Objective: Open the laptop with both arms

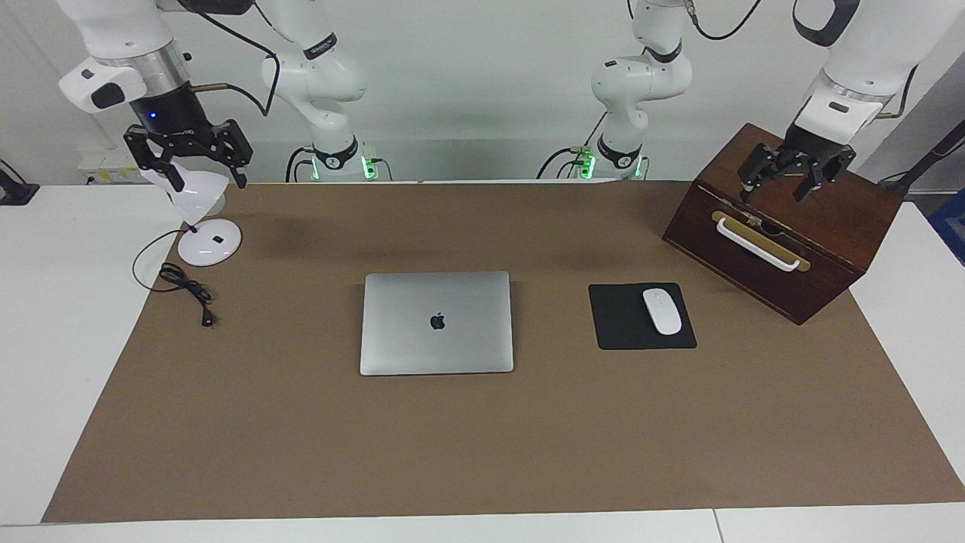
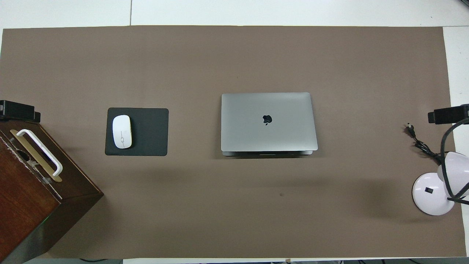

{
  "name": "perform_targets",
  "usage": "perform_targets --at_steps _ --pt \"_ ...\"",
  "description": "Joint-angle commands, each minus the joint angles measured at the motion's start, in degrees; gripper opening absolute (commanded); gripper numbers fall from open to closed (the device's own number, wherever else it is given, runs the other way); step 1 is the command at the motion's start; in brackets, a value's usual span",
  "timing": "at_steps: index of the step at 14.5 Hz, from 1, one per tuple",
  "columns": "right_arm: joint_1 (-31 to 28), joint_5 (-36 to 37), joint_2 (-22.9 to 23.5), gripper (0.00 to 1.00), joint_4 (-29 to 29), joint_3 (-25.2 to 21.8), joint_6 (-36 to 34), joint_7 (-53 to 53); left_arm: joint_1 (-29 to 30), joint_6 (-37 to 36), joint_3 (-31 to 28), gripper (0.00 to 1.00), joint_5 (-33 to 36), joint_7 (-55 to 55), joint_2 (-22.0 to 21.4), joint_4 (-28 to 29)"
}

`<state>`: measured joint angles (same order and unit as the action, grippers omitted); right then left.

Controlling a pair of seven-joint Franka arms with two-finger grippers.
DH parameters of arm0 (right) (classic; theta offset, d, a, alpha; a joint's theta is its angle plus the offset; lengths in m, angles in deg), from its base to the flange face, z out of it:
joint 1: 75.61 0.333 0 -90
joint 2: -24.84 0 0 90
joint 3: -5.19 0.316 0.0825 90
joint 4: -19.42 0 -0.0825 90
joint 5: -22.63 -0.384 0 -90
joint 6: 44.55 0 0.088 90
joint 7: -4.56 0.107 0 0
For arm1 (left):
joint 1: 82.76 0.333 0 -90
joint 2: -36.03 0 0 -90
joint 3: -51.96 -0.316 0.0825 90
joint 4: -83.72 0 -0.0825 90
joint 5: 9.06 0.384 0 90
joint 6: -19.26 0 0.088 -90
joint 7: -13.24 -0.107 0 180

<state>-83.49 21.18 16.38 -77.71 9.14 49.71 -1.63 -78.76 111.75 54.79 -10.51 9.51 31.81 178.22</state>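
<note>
The thin silver-grey laptop [image 1: 436, 323] lies closed in the middle of the brown surface [image 1: 482, 452], while the left gripper [image 1: 793, 178] hangs with fingers spread wide over the dark wooden box [image 1: 784, 249] and the right gripper [image 1: 202, 167], also spread, over the white desk lamp [image 1: 205, 219].

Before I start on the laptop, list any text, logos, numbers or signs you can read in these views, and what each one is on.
No readable words or numbers anywhere.
Dark apple logo, no lettering: middle of the closed laptop's lid.
Small dark square mark on the lamp's round white base: too small to read.
Mouse, mouse pad and wooden box: no visible markings.
</note>
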Motion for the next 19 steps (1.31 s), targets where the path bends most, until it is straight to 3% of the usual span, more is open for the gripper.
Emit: perform_targets --at_steps 1,13,19 --pt "-0.82 -1.02 -0.24 1.00 -0.25 0.18 -0.21 -1.02 0.22 0.50 0.24 1.00 0.92 0.31 -1.49 1.65" --pt "-0.38 -1.02 -0.68 1.00 -0.42 -0.08 -2.85 -1.45 -0.40 0.32 0.33 1.00 0.92 0.31 -1.49 1.65" --pt "-0.82 -1.02 0.19 1.00 -0.60 -0.17 6.27 -3.39 -0.40 0.32 0.33 1.00 0.92 0.31 -1.49 1.74"
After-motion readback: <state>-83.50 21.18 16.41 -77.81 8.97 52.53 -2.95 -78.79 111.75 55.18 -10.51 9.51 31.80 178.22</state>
